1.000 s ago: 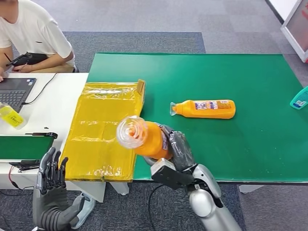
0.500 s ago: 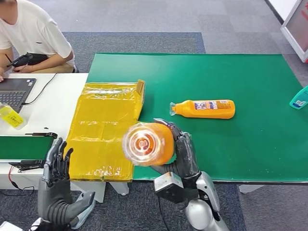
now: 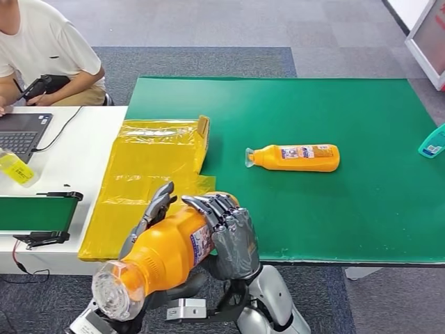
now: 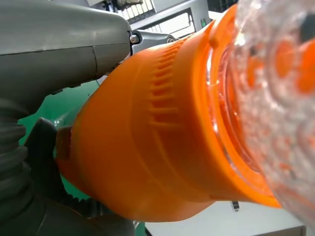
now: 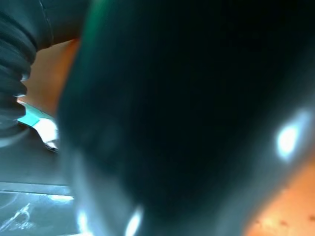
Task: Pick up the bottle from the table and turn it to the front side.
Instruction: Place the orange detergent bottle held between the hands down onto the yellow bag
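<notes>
Head view shows the bottle (image 3: 167,254) lifted off the table (image 3: 336,209), near its edge, gripped by the right hand (image 3: 231,233) and left hand (image 3: 149,219); next, roll its label frontward.

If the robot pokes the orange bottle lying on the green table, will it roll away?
Maybe a little. The orange bottle lies on its side on the green table, but its body looks rather flat, so it would more likely slide or rock than roll far. The plastic looks stiff and smooth, so it should keep its shape, and could be slippery.
</notes>
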